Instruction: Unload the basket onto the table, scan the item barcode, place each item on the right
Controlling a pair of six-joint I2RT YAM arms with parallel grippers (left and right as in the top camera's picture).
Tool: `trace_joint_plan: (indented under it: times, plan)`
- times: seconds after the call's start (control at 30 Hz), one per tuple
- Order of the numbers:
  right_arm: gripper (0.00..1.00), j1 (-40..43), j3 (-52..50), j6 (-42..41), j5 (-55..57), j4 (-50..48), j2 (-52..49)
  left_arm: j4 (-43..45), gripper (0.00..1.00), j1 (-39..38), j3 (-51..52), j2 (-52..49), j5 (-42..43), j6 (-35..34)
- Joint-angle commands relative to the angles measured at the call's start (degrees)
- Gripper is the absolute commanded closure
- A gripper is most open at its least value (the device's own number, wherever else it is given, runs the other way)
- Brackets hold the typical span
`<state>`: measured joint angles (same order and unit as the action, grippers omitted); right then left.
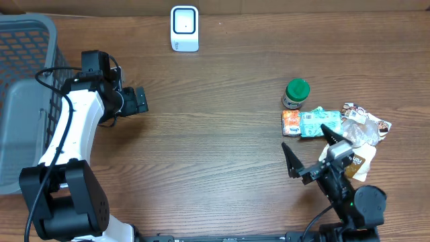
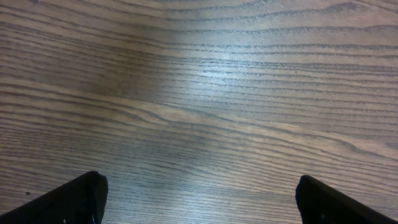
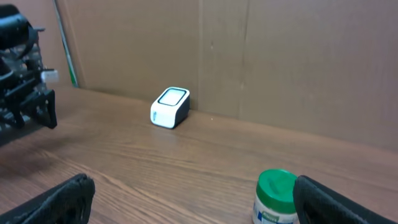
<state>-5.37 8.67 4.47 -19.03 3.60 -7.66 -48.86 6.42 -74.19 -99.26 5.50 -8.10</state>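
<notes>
The left gripper [image 1: 138,101] has its jaws wide apart with nothing between them. Its own wrist view shows only the two dark fingertips [image 2: 74,199] at the lower corners over bare wood grain of the tabletop [image 2: 199,93]. The right gripper [image 1: 310,149] also has its jaws spread and empty, angled toward the far side of the tabletop. Just beyond them lie the goods: a green-lidded jar [image 1: 295,93] standing upright, and touching it on the near side an orange packet [image 1: 291,123], with a teal packet [image 1: 316,123] pressed against that. A crumpled heap of pale wrappers [image 1: 363,128] lies to the right, partly under the arm. The right wrist view catches only the jar [image 3: 277,196] at its lower edge. It shows none of the packets, but it does show a cardboard wall [image 3: 280,62] behind the tabletop, which is hardly seen from overhead. It also shows the white scanner [image 3: 170,107] standing near that wall and the left arm [image 3: 22,81] at the far left. From overhead the scanner [image 1: 184,28] sits at the far edge, well apart from both grippers and from the goods. The grey basket [image 1: 20,101] beside the left arm appears in that view alone. Counted, there are two arms, one scanner, one jar, one basket, one orange packet and one teal packet. The number of wrappers in the heap cannot be told.
</notes>
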Motion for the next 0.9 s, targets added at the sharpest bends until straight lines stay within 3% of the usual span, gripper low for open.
trace_joint_plan:
  times: [0.0,0.2,0.87]
  plan:
    - [0.0,-0.98,-3.87,-0.13,0.07,-1.95,3.15,0.04,0.0,-0.04,0.24,-0.48,0.02,0.42]
    - [0.0,-1.05,-8.31,-0.13,-1.62,-2.95,6.62,0.04,0.0,-0.04,0.24,-0.5,0.02,0.42]
    - [0.0,-1.05,-8.22,-0.13,-1.62,-0.52,7.5,0.07,0.01,-0.04,0.24,-0.5,0.02,0.42]
